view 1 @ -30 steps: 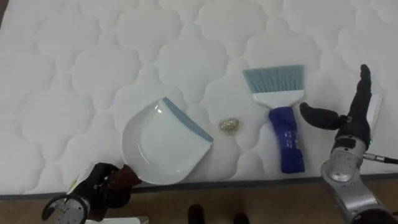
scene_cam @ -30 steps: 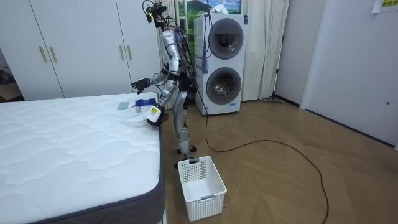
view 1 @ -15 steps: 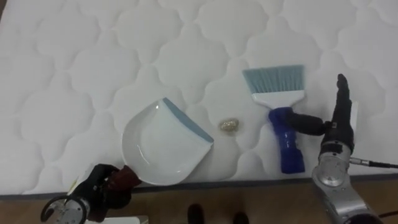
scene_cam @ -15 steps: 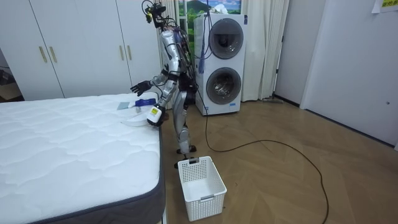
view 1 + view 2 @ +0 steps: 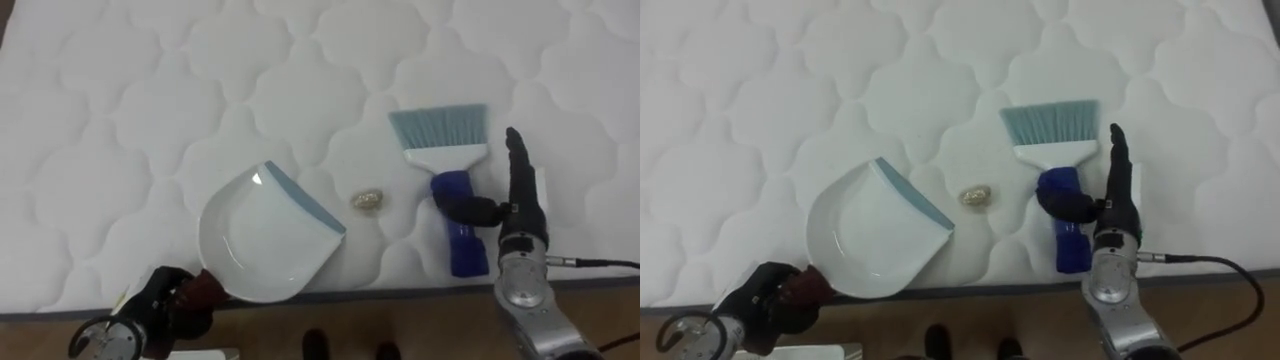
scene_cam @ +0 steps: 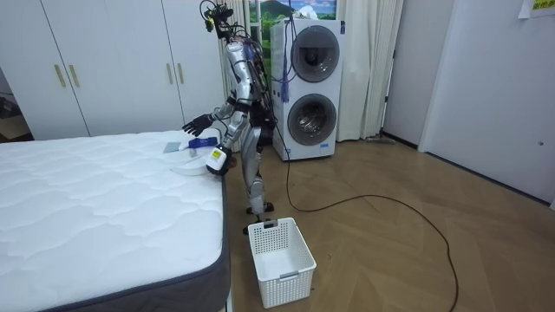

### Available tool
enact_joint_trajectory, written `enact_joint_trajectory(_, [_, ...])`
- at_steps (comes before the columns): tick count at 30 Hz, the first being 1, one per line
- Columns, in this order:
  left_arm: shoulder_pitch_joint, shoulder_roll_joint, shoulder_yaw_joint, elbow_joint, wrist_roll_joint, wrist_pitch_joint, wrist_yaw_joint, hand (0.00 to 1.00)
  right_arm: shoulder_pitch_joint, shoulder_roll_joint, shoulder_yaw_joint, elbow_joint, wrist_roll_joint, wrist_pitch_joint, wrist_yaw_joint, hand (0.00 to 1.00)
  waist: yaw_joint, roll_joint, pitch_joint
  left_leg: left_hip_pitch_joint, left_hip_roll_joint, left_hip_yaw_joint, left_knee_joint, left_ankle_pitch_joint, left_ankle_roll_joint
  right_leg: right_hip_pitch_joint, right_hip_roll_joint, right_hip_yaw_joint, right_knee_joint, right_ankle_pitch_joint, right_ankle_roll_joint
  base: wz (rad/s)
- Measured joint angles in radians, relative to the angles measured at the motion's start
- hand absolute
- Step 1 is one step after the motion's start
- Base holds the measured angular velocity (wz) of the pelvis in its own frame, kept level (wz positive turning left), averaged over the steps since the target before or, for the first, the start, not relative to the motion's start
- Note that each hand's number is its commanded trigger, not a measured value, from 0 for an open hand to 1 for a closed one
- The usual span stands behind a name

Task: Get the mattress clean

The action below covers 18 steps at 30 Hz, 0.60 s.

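Note:
A white dustpan (image 5: 262, 236) with a blue lip lies on the white quilted mattress (image 5: 150, 90). My left hand (image 5: 165, 300) is shut on its dark handle at the bed's near edge. A small crumpled beige scrap (image 5: 368, 200) rests just right of the pan's lip. Further right lies a brush (image 5: 438, 128) with pale blue bristles and a blue handle. My right hand (image 5: 522, 205) stands edge-on beside that handle, fingers straight and pointing up the bed, with its thumb lying across the handle. In the room view I stand bent over the bed's edge (image 6: 221, 186).
A white plastic basket (image 6: 279, 258) stands on the wooden floor near the bed's corner. Stacked washing machines (image 6: 308, 87) are behind me and white wardrobes (image 6: 104, 65) along the wall. The mattress stretches bare beyond the tools.
My right hand has slid left from beside the brush until its thumb lies over the blue handle. The dustpan, scrap and left hand have hardly moved.

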Motion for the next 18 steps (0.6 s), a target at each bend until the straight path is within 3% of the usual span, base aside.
enact_joint_trajectory(10, [0.000,-0.006,-0.001,0.013,0.000,-0.001,-0.003,1.00,0.042,0.000,0.006,0.018,-0.007,0.000,0.026,0.00,0.000,0.012,-0.0020,0.001,0.001,0.001,0.008,0.000,0.000,0.001,0.000,0.000,0.006,0.000,0.000,0.00])
enact_joint_trajectory(18, [0.015,-0.012,0.000,0.021,0.000,-0.015,0.002,1.00,0.075,0.003,0.013,0.168,-0.027,0.002,0.026,0.00,0.003,0.012,-0.0018,0.011,-0.002,0.003,-0.008,0.001,0.001,0.007,-0.003,-0.007,-0.003,-0.001,0.000,0.00])
